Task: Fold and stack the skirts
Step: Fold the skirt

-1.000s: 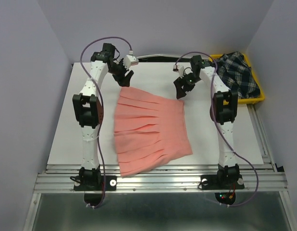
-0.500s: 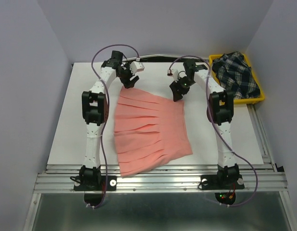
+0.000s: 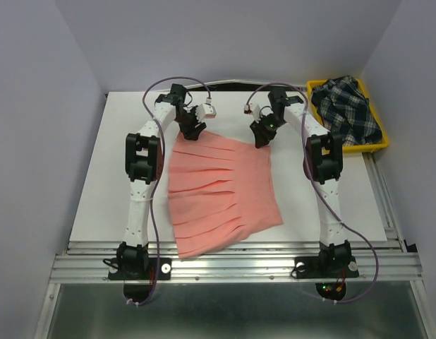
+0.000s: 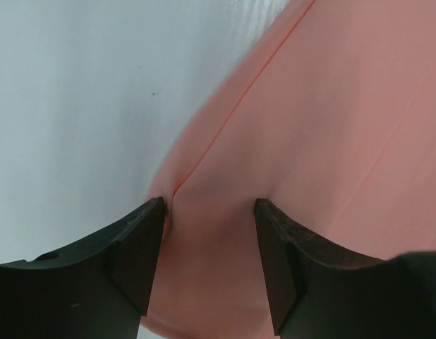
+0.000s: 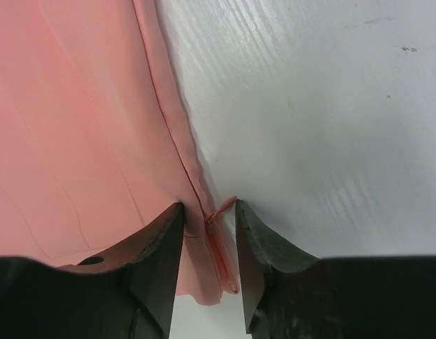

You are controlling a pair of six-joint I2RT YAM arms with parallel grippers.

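The salmon-pink pleated skirt point(image 3: 218, 187) lies spread flat on the white table point(image 3: 91, 183), waistband at the right side. My left gripper point(image 3: 190, 131) is at its far left corner. In the left wrist view the gripper point(image 4: 209, 208) is open, its jaws straddling the pink cloth point(image 4: 324, 141) at the edge. My right gripper point(image 3: 262, 136) is at the far right corner. In the right wrist view it point(image 5: 209, 208) is open, with the skirt's zipper edge point(image 5: 216, 229) between its jaws. The plaid skirt point(image 3: 348, 106) lies bunched in the yellow tray point(image 3: 370, 147).
The yellow tray sits at the table's far right corner, right of my right arm. Bare white table shows left and right of the pink skirt. A metal rail point(image 3: 232, 263) runs along the near edge.
Both grippers have come down onto the pink skirt's far corners, the left moving right and the right moving slightly left. The skirt has not moved.
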